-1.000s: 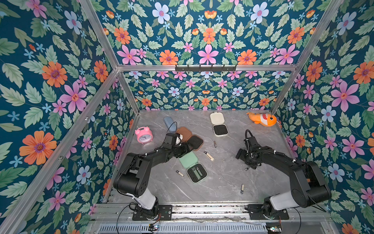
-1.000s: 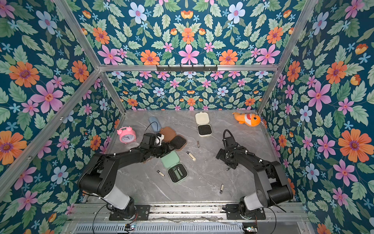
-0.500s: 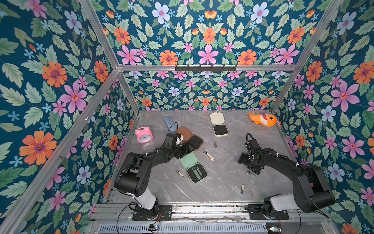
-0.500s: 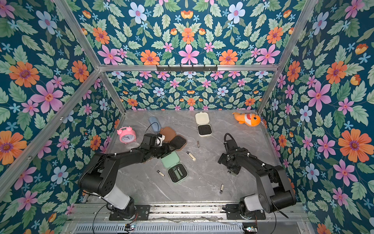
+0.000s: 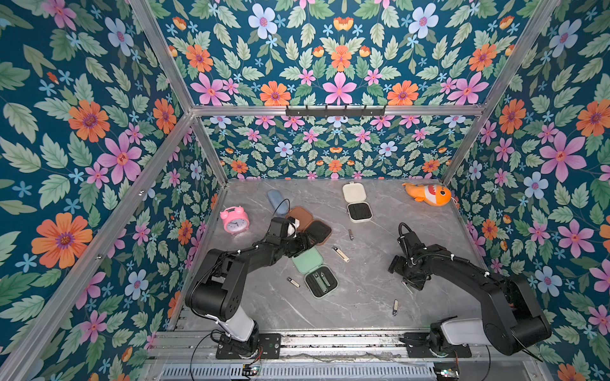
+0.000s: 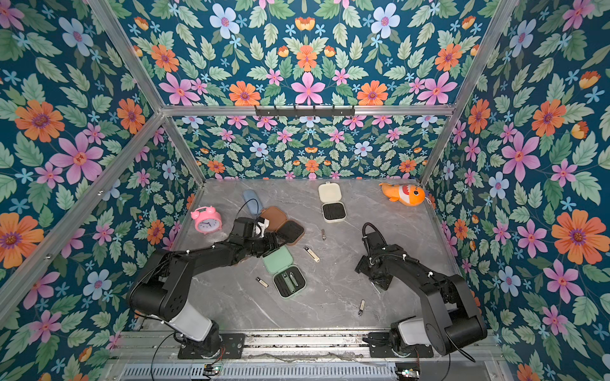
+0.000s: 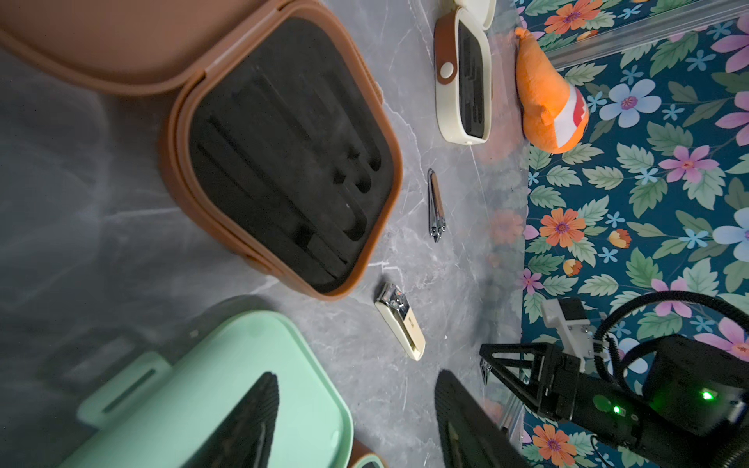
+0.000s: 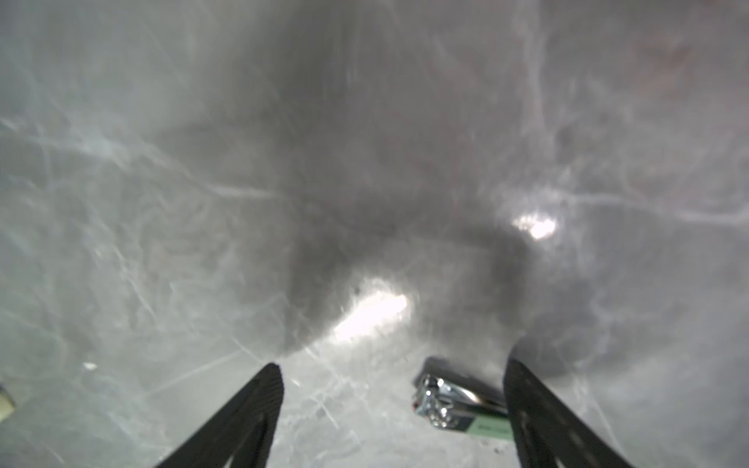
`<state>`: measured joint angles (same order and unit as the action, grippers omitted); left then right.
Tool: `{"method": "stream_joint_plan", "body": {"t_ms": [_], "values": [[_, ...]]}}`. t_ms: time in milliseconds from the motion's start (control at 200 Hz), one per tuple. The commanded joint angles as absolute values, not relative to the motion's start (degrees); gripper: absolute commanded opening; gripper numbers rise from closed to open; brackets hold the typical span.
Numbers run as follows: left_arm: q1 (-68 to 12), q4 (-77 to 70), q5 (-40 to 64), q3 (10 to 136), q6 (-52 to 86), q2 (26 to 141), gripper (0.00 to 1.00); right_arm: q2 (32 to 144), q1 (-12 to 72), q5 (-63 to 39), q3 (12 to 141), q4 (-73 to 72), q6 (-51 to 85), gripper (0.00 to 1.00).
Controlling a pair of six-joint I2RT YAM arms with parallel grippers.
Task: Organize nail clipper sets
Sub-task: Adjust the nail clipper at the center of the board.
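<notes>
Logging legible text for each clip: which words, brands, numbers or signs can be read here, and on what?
Nothing can be read well enough to quote.
clock: dial numerals, too small to read.
beige clipper: small dark mark on the lever, too blurred to read.
green clipper: any print on it is blurred.

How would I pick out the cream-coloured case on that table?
On the grey marble tabletop, look to the far corner where the orange plush fish lies. Nearby, toward the middle, sits the cream rounded-square hinged case, open with a black insert. Unlike the clustered brown case and mint green case, it lies alone.
</notes>
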<state>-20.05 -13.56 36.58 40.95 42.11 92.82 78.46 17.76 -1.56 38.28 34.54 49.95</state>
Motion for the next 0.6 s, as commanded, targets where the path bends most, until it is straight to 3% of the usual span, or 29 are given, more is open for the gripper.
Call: {"method": "stream_joint_plan", "body": {"t_ms": [0,385,435,595], "values": [[-20.0,-15.1,37.6,40.7,42.3,92.8,0.64,78.3,19.1,-3.3,38.1,38.3,53.0,0.8],[-20.0,-16.2,38.1,39.8,42.5,92.2,0.64,79.2,21.3,-3.4,38.0,39.7,52.5,0.53],[-20.0,-16.5,38.2,39.6,42.6,92.2,0.64,79.4,21.5,-3.5,38.2,40.1,52.3,0.54],[-20.0,-17.0,38.6,39.5,43.0,92.2,0.64,79.0,21.6,-3.5,38.3,41.5,52.6,0.72]]}}
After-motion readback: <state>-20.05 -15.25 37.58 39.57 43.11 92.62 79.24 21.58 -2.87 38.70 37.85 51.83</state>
